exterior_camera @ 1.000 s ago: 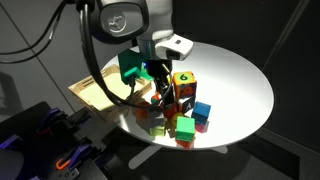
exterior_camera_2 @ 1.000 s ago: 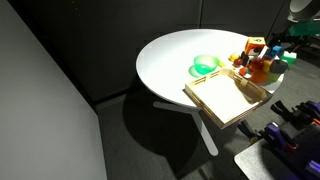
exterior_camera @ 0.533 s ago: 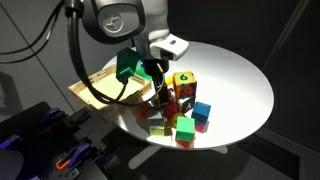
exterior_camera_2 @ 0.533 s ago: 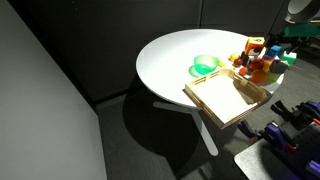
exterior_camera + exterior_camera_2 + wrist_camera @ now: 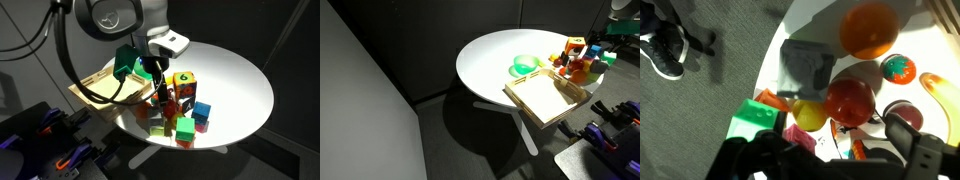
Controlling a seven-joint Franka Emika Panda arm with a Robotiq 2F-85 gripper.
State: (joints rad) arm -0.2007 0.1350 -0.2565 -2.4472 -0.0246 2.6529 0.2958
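**Open jaws hang over a heap of toys at the surface's near rim**

The round white surface is the largest thing in both exterior views. The arm enters at 12 o'clock of an exterior view and bends down towards the surface's 7 o'clock edge. A wooden tray lies at 9 o'clock of the surface, partly overhanging the rim. A green bowl sits at the tray's 1 o'clock corner, just beside the wrist.

The heap of toys is packed together at 7 o'clock of the surface, just beside the tray at its 3 o'clock side. A yellow block marked 6 stands highest, at the heap's 12 o'clock. A blue block sits at 3 o'clock and a green block at 6 o'clock.

The wrist view looks down into the heap. An orange ball lies at 1 o'clock and a grey block at 11 o'clock. A glossy red ball is near the centre, and a small yellow ball touches it at its 8 o'clock. A little red fruit with a green top lies at 3 o'clock.

The jaws stand wide apart and hold nothing, poised over the heap at the yellow block's 9 o'clock. Their dark fingers come in from 6 o'clock of the wrist view, with the red and yellow balls showing between them. Whether a fingertip touches any toy is hard to tell from these angles.
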